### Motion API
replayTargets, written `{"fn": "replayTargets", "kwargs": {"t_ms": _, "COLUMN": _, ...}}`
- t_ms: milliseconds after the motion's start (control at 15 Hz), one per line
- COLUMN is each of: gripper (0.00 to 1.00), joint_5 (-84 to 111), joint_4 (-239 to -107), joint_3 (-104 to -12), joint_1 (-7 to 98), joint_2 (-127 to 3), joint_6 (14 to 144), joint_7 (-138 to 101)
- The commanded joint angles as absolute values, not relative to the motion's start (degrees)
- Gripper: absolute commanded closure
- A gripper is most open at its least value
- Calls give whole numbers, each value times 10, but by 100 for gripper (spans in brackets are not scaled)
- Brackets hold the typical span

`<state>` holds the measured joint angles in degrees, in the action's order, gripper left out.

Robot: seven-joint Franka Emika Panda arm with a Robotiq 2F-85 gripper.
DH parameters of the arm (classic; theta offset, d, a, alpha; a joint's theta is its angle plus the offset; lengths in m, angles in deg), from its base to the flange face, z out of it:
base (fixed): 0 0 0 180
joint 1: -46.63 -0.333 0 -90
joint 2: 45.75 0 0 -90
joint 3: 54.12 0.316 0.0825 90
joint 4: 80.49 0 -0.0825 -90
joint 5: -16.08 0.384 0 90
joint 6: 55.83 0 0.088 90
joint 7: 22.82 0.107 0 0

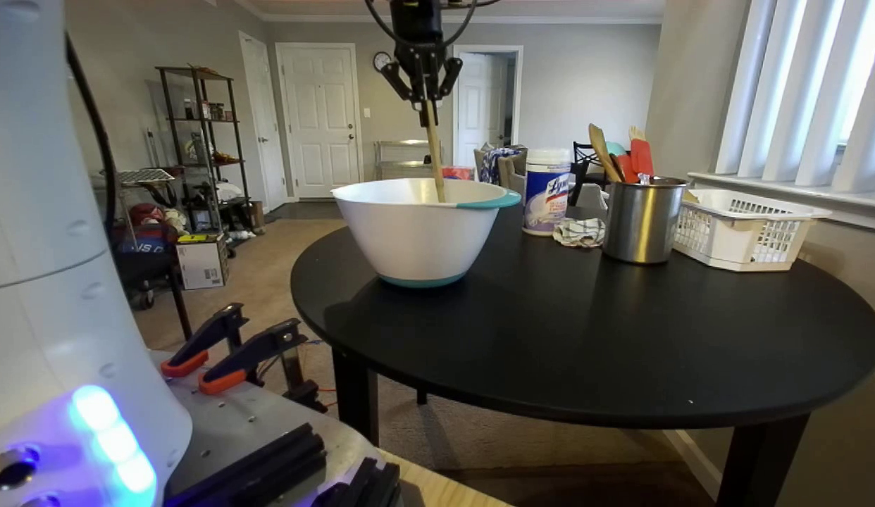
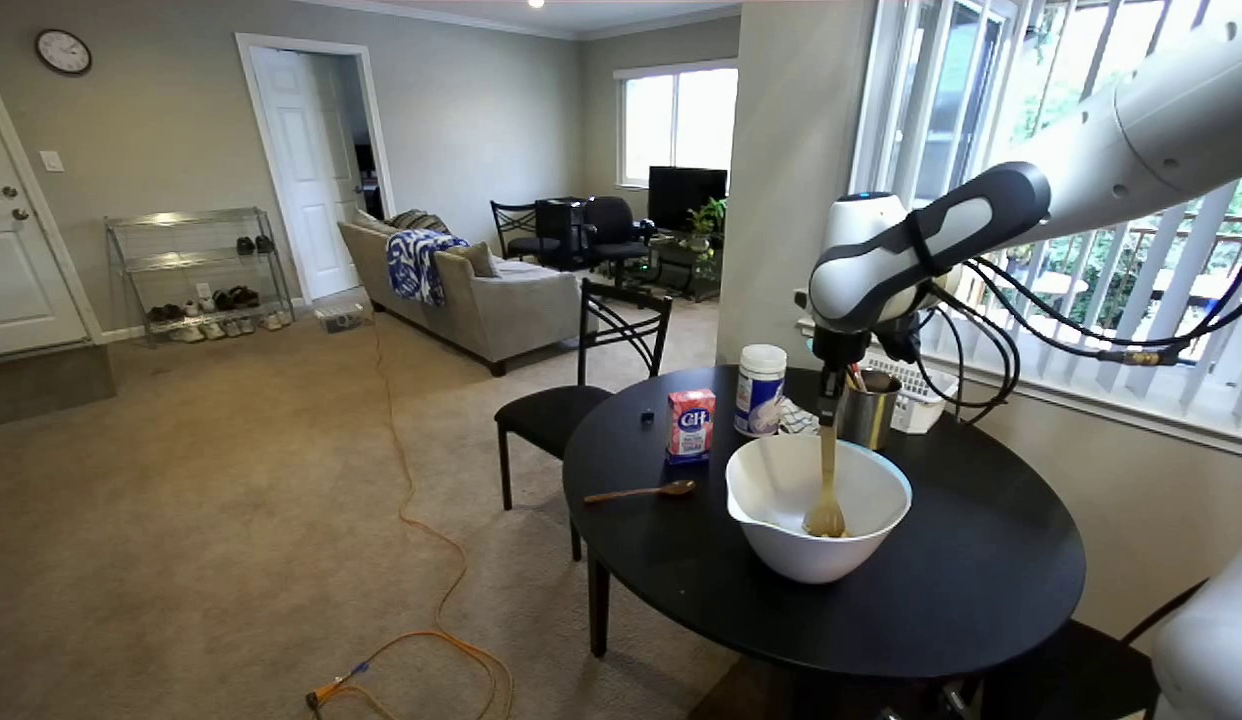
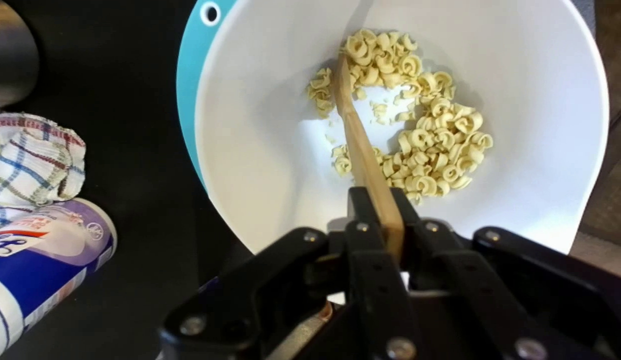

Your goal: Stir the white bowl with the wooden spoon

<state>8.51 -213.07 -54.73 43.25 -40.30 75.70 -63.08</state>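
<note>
The white bowl [image 1: 423, 236] stands on the round black table, its turquoise-edged rim seen from above in the wrist view. Small curled pasta [image 3: 435, 145] lies inside it in a broken ring, with part of the bowl's bottom bare. My gripper [image 3: 381, 202] is shut on the handle of the wooden spoon [image 3: 363, 145], above the bowl. In both exterior views the spoon [image 2: 828, 475] hangs almost upright from the gripper [image 2: 829, 408]. Its head reaches down into the bowl [image 2: 811, 562], at the pasta. Whether the tip touches the bottom cannot be told.
Beside the bowl are a wipes canister [image 1: 547, 197], a checked cloth [image 3: 38, 162], a metal utensil cup [image 1: 642, 225] and a white slotted basket [image 1: 744, 232]. A sugar box [image 2: 691, 425] and a darker spoon [image 2: 641, 492] share the black table [image 2: 941, 590]. A chair [image 2: 556, 415] adjoins it.
</note>
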Motion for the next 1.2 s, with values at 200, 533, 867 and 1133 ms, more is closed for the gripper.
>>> {"fn": "replayTargets", "kwargs": {"t_ms": 200, "gripper": 96, "joint_5": 126, "joint_4": -2142, "joint_3": -551, "joint_1": 430, "joint_2": -370, "joint_6": 680, "joint_7": -719}}
{"fn": "replayTargets", "kwargs": {"t_ms": 533, "gripper": 96, "joint_5": 231, "joint_4": -2134, "joint_3": -550, "joint_1": 421, "joint_2": -379, "joint_6": 659, "joint_7": -810}}
{"fn": "replayTargets", "kwargs": {"t_ms": 867, "gripper": 96, "joint_5": 250, "joint_4": -2119, "joint_3": -544, "joint_1": 416, "joint_2": -396, "joint_6": 684, "joint_7": -840}}
{"fn": "replayTargets", "kwargs": {"t_ms": 1133, "gripper": 96, "joint_5": 237, "joint_4": -2121, "joint_3": -542, "joint_1": 421, "joint_2": -401, "joint_6": 765, "joint_7": -819}}
